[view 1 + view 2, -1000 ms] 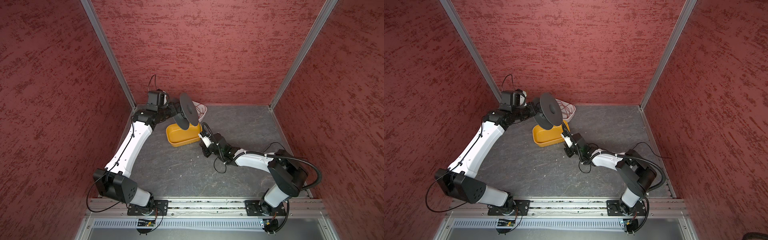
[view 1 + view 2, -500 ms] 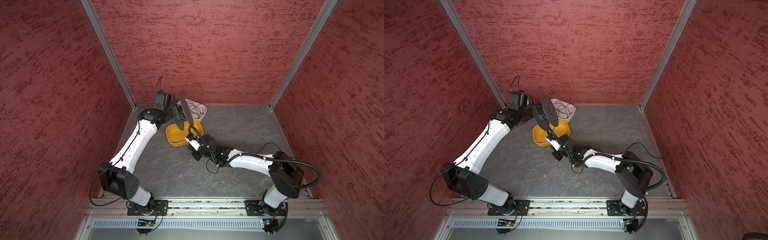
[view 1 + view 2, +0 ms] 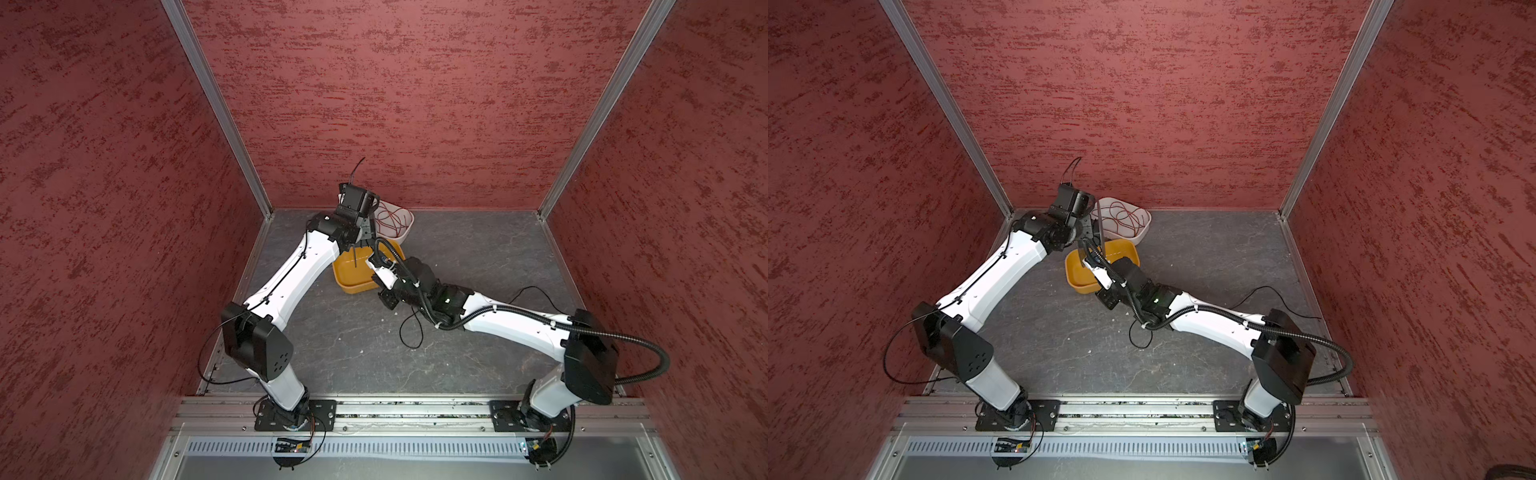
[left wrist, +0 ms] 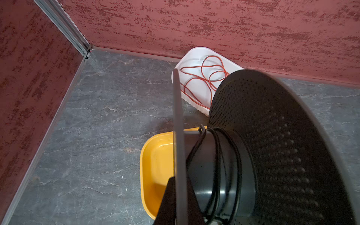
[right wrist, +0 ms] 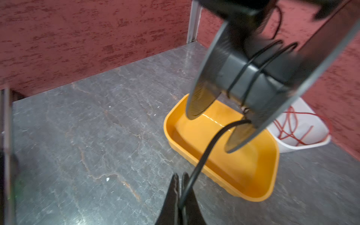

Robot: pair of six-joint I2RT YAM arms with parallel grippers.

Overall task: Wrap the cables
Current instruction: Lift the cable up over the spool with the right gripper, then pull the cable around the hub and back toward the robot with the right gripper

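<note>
Nearest, the right gripper pinches the thin black cable. It looks limp, light and slippery, so grip close to the spool. At eleven o'clock, the left gripper clamps the spool's flange over the yellow tray.

Robot lab cell: red walls, aluminium rail, bolted arms
</note>
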